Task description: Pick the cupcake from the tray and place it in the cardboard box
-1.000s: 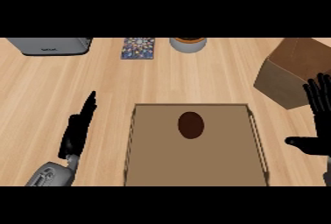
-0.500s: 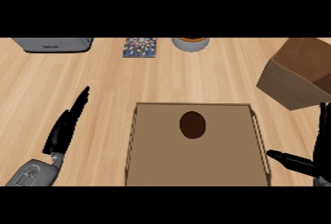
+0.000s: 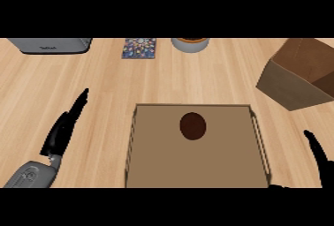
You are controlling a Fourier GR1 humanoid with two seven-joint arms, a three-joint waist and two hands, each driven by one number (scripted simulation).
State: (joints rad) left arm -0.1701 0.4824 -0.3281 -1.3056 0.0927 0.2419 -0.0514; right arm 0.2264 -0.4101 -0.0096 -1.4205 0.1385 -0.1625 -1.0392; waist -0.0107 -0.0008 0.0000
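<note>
Head view
Surface: light wooden counter (image 3: pixel 163 79) filled the frame, its grain running top to bottom.
Tray: a brown tray (image 3: pixel 157 167) with a raised rim sat in the lower centre of the frame and reached down to the bottom edge.
Cupcake: the cupcake (image 3: pixel 193 126) showed as a dark brown oval in the upper middle of the tray, clear of the rim and touched by neither hand.
Cardboard box: the cardboard box (image 3: pixel 301 75) stood at the upper right of the frame, tilted, its open top showing a darker inside; it was well apart from the tray.
Left hand: the left hand (image 3: pixel 65 128) lay at the lower left, left of the tray and not touching it, fingers straight and pressed together, pointing toward the upper part of the frame, holding nothing.
Right hand: the right hand (image 3: pixel 318 154) showed only as a thin dark sliver at the lower right edge, just right of the tray; whether its fingers were spread or curled could not be told.
Background items: a grey appliance (image 3: pixel 51 45) at the upper left, a patterned card (image 3: pixel 139 47) beside it, and a grey bowl (image 3: pixel 190 44) at the top centre.
</note>
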